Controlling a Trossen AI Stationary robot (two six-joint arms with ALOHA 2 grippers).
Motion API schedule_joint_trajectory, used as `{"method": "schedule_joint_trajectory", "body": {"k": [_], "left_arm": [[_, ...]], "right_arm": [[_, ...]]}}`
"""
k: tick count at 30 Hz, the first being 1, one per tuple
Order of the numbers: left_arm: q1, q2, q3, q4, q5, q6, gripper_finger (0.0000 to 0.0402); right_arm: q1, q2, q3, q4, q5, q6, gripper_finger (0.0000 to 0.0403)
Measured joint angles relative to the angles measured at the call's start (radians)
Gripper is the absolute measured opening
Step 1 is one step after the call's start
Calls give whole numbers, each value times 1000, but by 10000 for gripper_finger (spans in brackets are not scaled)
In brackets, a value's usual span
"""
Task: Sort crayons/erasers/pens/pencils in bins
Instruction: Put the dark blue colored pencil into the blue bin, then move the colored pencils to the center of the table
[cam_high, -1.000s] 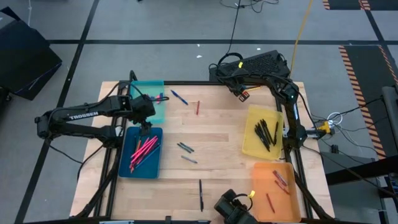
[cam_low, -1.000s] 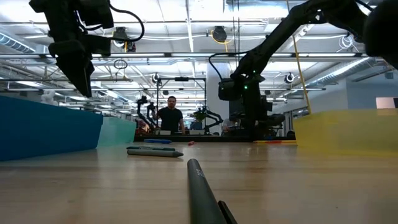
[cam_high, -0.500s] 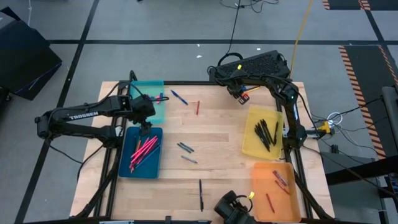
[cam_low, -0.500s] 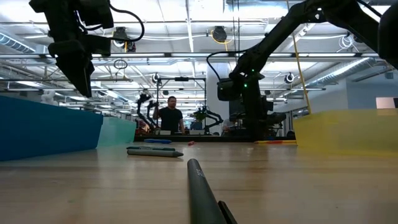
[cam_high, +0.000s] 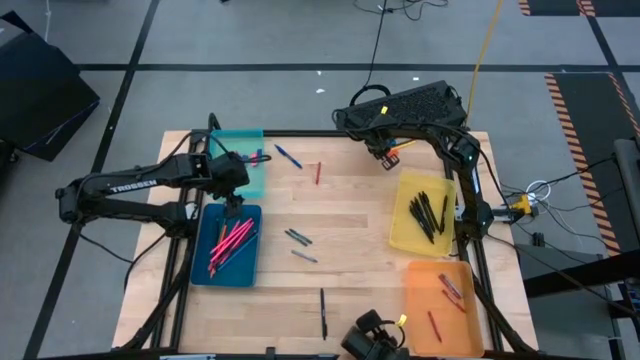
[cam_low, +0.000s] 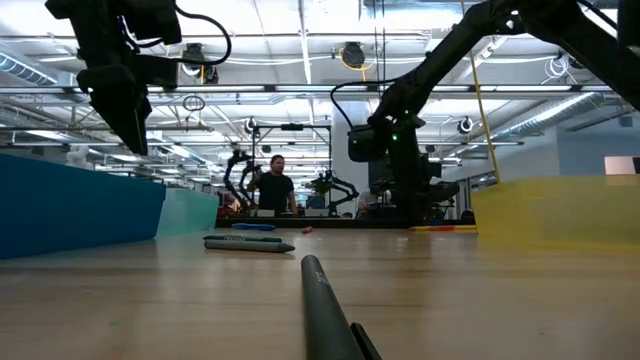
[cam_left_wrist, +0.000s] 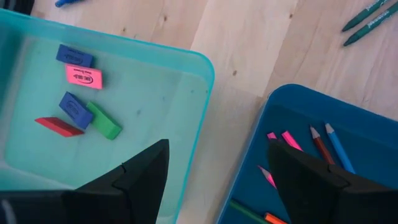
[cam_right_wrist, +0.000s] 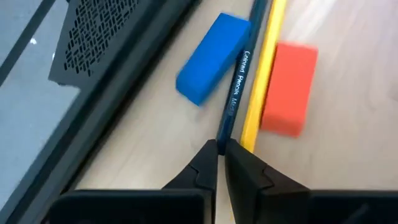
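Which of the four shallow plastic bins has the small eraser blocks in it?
The teal bin, at the table's far left corner beside the dark blue bin. Blue, pink, red and green erasers lie inside; the left gripper hovers open above its edge.

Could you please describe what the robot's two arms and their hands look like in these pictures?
Both arms are dark, slender and jointed. The left arm carries white "TROSSEN" lettering along its link. The left hand has two broad, black, wedge-shaped fingers. The right hand has black fingers that taper to narrow tips. Black cables loop around the right arm.
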Motion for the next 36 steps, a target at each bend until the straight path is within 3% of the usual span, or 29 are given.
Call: {"method": "schedule_joint_trajectory", "body": {"k": [12,20,23,29,36], "left_arm": [[0,-11,0,12,-7,87,271],[0,-11,0,47,-4,51,271],[0,-11,0,47,-1,-7,271],[-8,-11,0,45,20,-124,271],[-33,-25,0,11,21,-183,271]], "right_arm": [[95,-153,-1,-42,107,69,14],[174,-266,3,-119,135,-28,14],[145,-255,0,-139,129,-46,15],[54,-167,1,163,86,-311,37],[22,-78,0,114,-57,-176,88]]}}
